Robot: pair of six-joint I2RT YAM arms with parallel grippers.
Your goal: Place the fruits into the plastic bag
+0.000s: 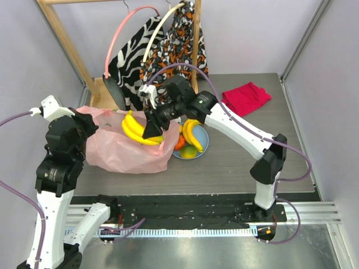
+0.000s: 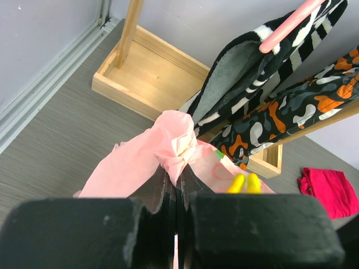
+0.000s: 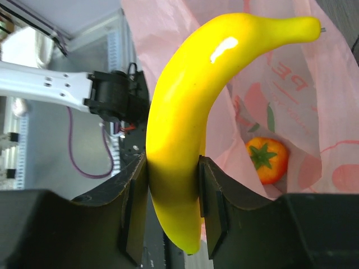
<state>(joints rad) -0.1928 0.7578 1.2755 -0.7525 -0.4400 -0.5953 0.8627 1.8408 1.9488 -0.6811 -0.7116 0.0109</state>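
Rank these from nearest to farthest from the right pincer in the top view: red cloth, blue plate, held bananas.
1. The held bananas, gripped in the right pincer.
2. The blue plate, just right of it.
3. The red cloth, far back right.

Support surface: flat grey wood-grain tabletop (image 1: 235, 162). Items resting directly on it:
- translucent pale-pink crinkly plastic bag (image 1: 120, 151), left of centre
- round blue plate (image 1: 204, 147), just beside the bag's right edge
- folded solid red cloth (image 1: 247, 96), far right
- shallow wooden rack base (image 1: 100, 89), far left corner
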